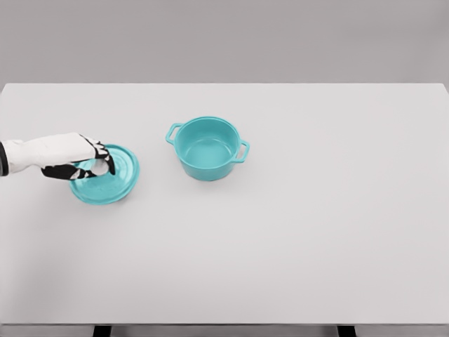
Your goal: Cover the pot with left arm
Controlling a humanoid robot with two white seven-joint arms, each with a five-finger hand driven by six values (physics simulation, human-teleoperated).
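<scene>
You had one view only | head camera looked down and forward over the white tabletop [295,239] | far edge in frame

From my seat the render is bright and evenly lit, with soft light that seems to fall from above. The pale counter [295,232] shows no glare or hot spots. Shadows are faint: I see only a slight darkening under the robot hand [77,158] and a soft shade inside the teal pot [208,147]. Edges look slightly soft throughout, as if compressed. The counter's edges run straight, without visible distortion.
</scene>
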